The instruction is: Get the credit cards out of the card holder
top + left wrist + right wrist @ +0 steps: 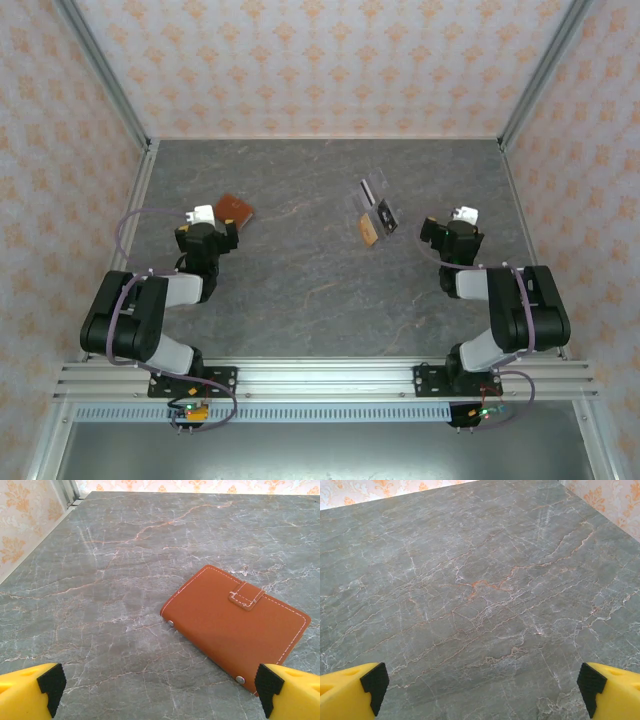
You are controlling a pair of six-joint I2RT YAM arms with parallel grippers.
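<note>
The card holder [237, 209] lies closed and flat on the grey marbled bench [300, 290], in the far left part, just beyond the left arm's wrist. In the left wrist view it is a reddish-brown wallet with pale stitching round the edge, a short strap tab [246, 596] folded over its far edge, and two small metal studs [171, 623] along its near edge. It lies at an angle to the camera, one corner pointing left. The left claw [160, 687] hovers over the bench just short of the holder, its jaws wide apart and empty. The black pad of one yellow finger [269, 689] sits by the holder's near right corner, though contact cannot be judged. The other finger [49, 684] is over bare bench, well to the left. Just right of the middle of the bench, well apart from the holder, a clear plastic sleeve [373, 187] lies flat. Just on its near side lie a yellowish-brown credit card [368, 231] and a small dark piece beside it, too small to make out. The right claw [482, 690] is near these, on their right. Its jaws are likewise wide apart and hold nothing, with bare bench below in the right wrist view.
</note>
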